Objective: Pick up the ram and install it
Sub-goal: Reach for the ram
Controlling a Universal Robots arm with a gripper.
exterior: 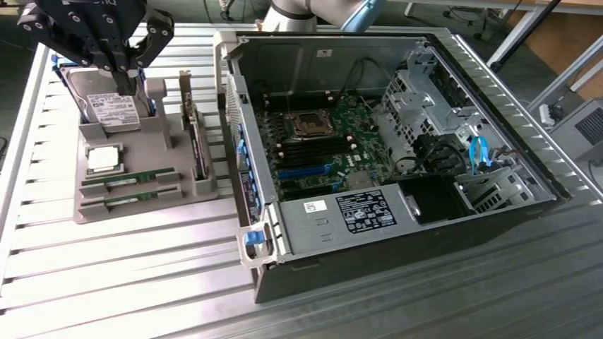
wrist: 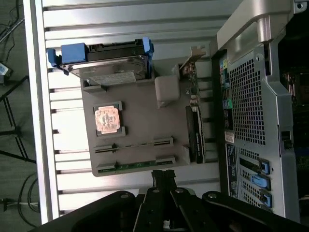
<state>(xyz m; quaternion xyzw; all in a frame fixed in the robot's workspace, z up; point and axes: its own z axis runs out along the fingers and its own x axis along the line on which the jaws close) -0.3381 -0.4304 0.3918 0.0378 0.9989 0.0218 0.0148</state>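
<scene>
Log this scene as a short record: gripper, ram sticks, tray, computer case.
gripper: shut, empty, up above the tray
ram sticks: two, side by side in the tray's slots, untouched
tray: gray, on the table at the exterior view's left
computer case: open, lying on its side, motherboard exposed

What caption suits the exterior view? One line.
Shut gripper hovers above the grey parts tray, two ram sticks lying in its slots, beside the open computer case.

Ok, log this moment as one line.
tool: shut, empty, over gray tray | ram: both sticks in tray slots | computer case: open
</scene>
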